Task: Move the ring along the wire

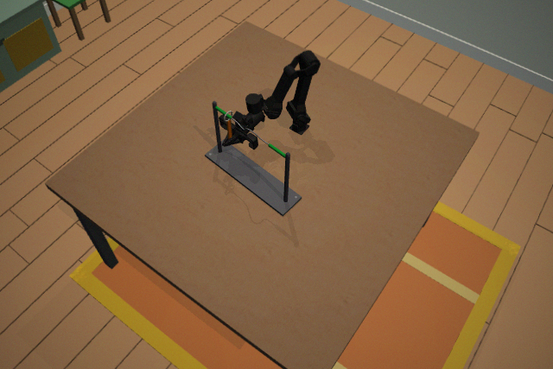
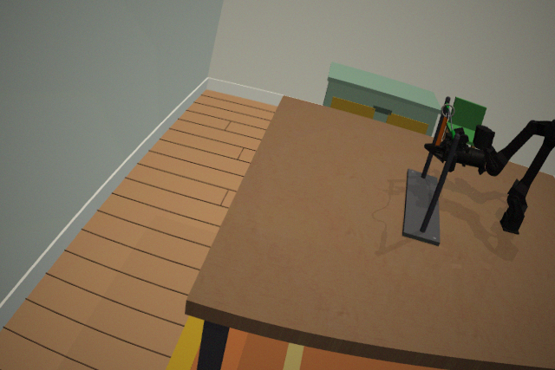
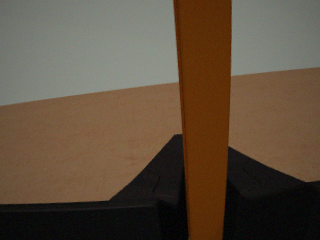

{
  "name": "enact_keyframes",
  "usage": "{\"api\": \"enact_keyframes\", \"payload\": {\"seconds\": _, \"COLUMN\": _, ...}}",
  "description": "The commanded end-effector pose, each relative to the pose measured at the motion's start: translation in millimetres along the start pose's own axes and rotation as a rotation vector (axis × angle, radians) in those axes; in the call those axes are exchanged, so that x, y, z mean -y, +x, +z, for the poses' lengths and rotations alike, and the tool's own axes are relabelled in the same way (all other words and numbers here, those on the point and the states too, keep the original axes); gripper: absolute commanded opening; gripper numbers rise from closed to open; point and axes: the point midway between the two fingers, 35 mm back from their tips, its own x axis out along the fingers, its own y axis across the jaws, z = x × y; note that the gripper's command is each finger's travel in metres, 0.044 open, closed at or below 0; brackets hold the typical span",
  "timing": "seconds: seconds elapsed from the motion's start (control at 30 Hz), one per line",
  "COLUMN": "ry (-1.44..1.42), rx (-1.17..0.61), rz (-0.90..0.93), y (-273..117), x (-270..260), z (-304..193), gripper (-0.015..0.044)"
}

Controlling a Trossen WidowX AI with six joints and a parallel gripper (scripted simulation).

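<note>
The ring (image 1: 225, 116) (image 2: 441, 110) is around the wire at the green part (image 1: 219, 110) beside the left post (image 1: 216, 129) in the top view. Its orange handle (image 1: 230, 127) (image 2: 442, 127) (image 3: 206, 100) hangs down, nearly upright. My gripper (image 1: 229, 136) (image 2: 438, 146) (image 3: 188, 143) is shut on the lower part of the handle, with a dark finger on each side in the wrist view. The thin grey wire (image 1: 258, 135) runs to the other green part (image 1: 277, 149) at the right post (image 1: 286, 177). Whether the ring touches the wire is too small to tell.
Both posts stand on a dark base plate (image 1: 254, 181) (image 2: 420, 209) on the brown table (image 1: 178, 204) (image 2: 291, 231). The arm reaches in from its base (image 1: 299, 126) (image 2: 510, 223) behind the wire, with its wrist close to the grey part.
</note>
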Motion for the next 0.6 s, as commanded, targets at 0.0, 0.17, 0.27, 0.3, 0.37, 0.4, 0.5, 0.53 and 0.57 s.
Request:
{"api": "enact_keyframes", "payload": {"seconds": 0.0, "ry": 0.0, "rx": 0.005, "rz": -0.005, "y": 0.2, "x": 0.8, "z": 2.2, "gripper": -0.015}}
{"api": "enact_keyframes", "payload": {"seconds": 0.17, "ry": 0.0, "rx": 0.005, "rz": -0.005, "y": 0.2, "x": 0.8, "z": 2.2, "gripper": -0.015}}
{"api": "enact_keyframes", "payload": {"seconds": 0.27, "ry": 0.0, "rx": 0.005, "rz": -0.005, "y": 0.2, "x": 0.8, "z": 2.2, "gripper": -0.015}}
{"api": "enact_keyframes", "payload": {"seconds": 0.3, "ry": 0.0, "rx": 0.005, "rz": -0.005, "y": 0.2, "x": 0.8, "z": 2.2, "gripper": -0.015}}
{"api": "enact_keyframes", "payload": {"seconds": 0.37, "ry": 0.0, "rx": 0.005, "rz": -0.005, "y": 0.2, "x": 0.8, "z": 2.2, "gripper": -0.015}}
{"api": "enact_keyframes", "payload": {"seconds": 0.4, "ry": 0.0, "rx": 0.005, "rz": -0.005, "y": 0.2, "x": 0.8, "z": 2.2, "gripper": -0.015}}
{"api": "enact_keyframes", "payload": {"seconds": 0.5, "ry": 0.0, "rx": 0.005, "rz": -0.005, "y": 0.2, "x": -1.7, "z": 2.2, "gripper": -0.015}}
{"api": "enact_keyframes", "payload": {"seconds": 0.53, "ry": 0.0, "rx": 0.005, "rz": -0.004, "y": 0.3, "x": -2.7, "z": 2.3, "gripper": -0.015}}
{"api": "enact_keyframes", "payload": {"seconds": 0.57, "ry": 0.0, "rx": 0.005, "rz": -0.004, "y": 0.3, "x": -3.7, "z": 2.3, "gripper": -0.015}}
